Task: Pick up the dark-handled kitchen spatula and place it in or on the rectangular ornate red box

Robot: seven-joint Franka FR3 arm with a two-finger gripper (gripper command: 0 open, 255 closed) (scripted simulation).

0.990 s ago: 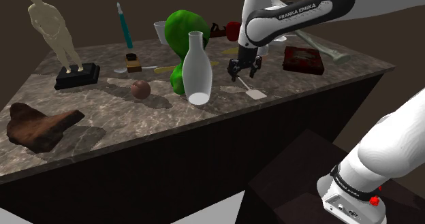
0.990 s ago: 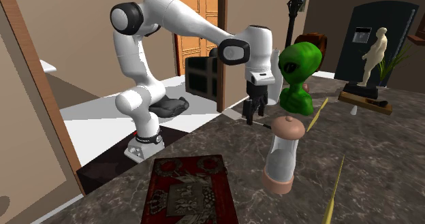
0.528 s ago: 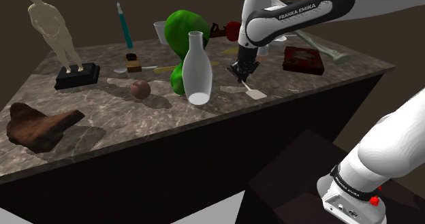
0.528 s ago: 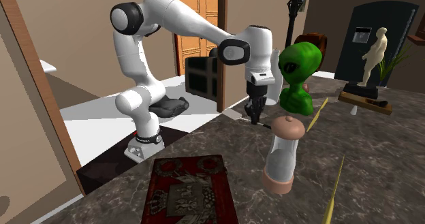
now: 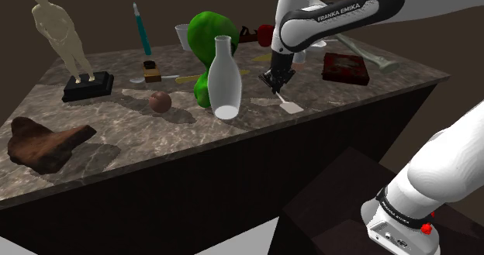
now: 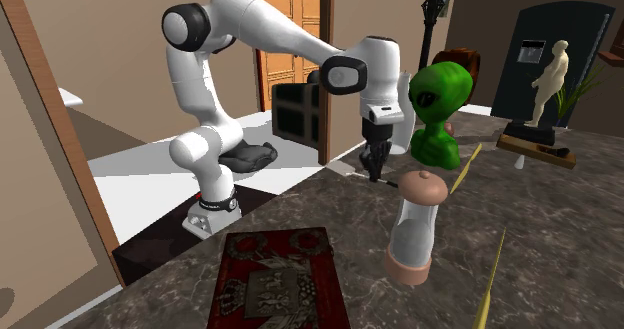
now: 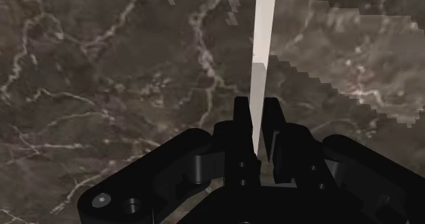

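Note:
The spatula (image 5: 288,104) lies on the dark marble table (image 5: 326,98), its pale blade pointing at the table's front edge. My gripper (image 5: 274,84) stands upright over its shaft, between the green alien figure and the ornate red box (image 5: 345,67). In the wrist view the gripper (image 7: 257,108) is shut on the spatula's pale shaft (image 7: 261,45), which runs out past the fingertips across the marble. In the second exterior view the gripper (image 6: 374,173) touches down in front of the white bottle, and the red box (image 6: 278,282) lies at the near edge.
A green alien figure (image 5: 208,48) and a white bottle (image 5: 225,79) stand close to the gripper on the shoulder view's left. Further left are a brown ball (image 5: 160,101), a pale statue (image 5: 62,40) and a piece of wood (image 5: 46,143). A round red object (image 5: 264,35) sits behind.
The fingers stood apart around the spatula's shaft a second ago and have closed onto it. The arm and the spatula have stayed in place.

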